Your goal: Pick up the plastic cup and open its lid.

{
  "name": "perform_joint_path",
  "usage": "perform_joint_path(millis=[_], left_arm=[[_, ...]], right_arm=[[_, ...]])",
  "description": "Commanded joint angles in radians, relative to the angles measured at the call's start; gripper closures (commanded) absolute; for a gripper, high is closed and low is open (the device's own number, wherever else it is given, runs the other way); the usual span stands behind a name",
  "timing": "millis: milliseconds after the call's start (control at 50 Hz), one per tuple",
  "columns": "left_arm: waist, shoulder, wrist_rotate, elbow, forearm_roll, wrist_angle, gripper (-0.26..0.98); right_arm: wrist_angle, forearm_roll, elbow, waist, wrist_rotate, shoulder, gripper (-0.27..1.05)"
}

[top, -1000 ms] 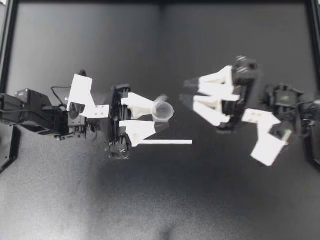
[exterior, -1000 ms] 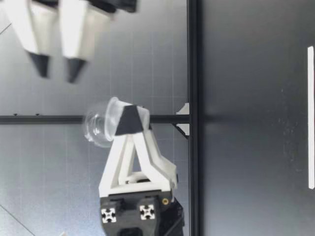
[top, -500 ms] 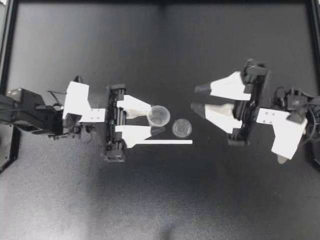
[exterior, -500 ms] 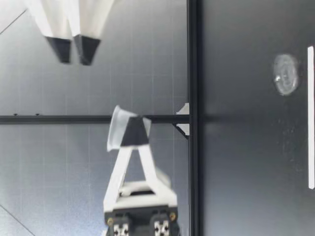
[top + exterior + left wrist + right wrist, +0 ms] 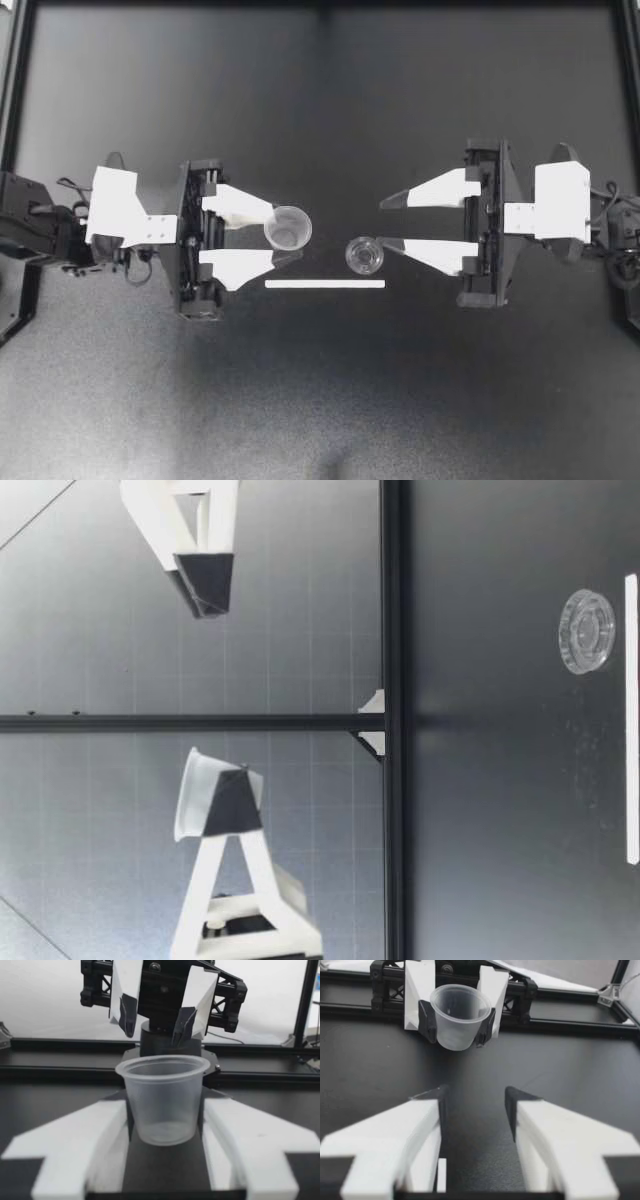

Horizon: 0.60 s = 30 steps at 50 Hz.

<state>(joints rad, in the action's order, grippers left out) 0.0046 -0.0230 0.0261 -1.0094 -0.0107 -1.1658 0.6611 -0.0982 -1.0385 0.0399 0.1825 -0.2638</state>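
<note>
Jaws of my left gripper (image 5: 287, 232) pinch the plastic cup (image 5: 288, 228) from both sides, lifted clear of the tabletop (image 5: 320, 400) left of centre. My right gripper (image 5: 388, 223) hangs wide open, empty. A second ago the lid (image 5: 364, 256) capped the tipped cup; now it lies flat on the tabletop between the grippers, so opening looks done. Cup's mouth faces up, long axis near vertical.
</note>
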Motion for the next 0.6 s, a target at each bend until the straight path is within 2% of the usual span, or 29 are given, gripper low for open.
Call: perform_joint_path(millis=[0, 300, 580], left_arm=[[0.000, 0.029, -0.005, 0.008, -0.002, -0.005, 0.45], [0.002, 0.043, -0.008, 0.009, -0.002, 0.015, 0.45], [0.002, 0.043, -0.008, 0.015, -0.003, 0.028, 0.45]], right_arm=[[0.005, 0.002, 0.012, -0.005, -0.015, -0.012, 0.27], [0.003, 0.002, 0.018, -0.012, -0.129, 0.021, 0.27], [0.003, 0.002, 0.018, -0.012, -0.138, 0.021, 0.27]])
